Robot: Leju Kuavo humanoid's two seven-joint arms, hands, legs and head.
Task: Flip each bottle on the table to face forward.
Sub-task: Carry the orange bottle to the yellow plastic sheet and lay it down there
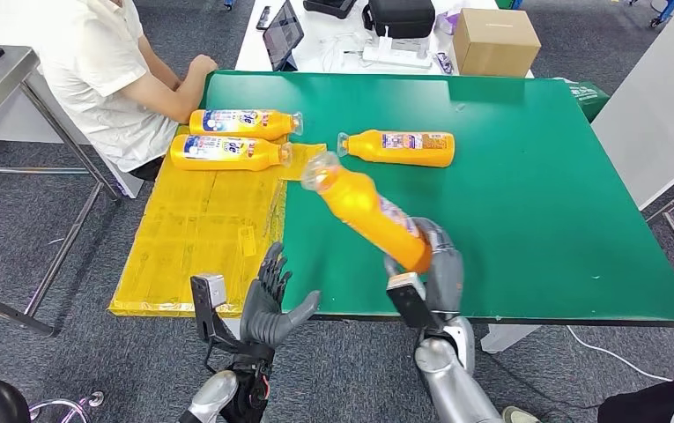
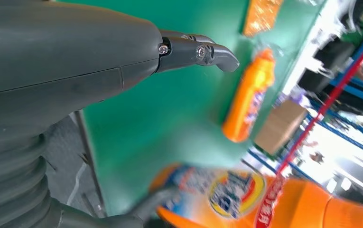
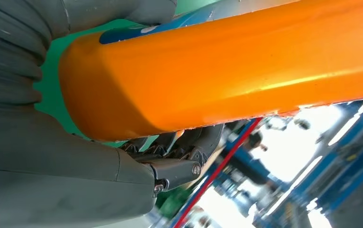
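The right hand (image 1: 434, 264) grips an orange plastic bottle (image 1: 368, 207) raised above the green table (image 1: 536, 203)'s near edge; the left hand (image 1: 271, 300) hovers with fingers spread, holding nothing.

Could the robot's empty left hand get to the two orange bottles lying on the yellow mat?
Probably yes. The left hand is open at the near table edge, and the yellow plastic mat between it and the two orange plastic bottles is bare. A seated person's arm is close behind them.

Silver arms, dark grey fingers (image 1: 271, 278)
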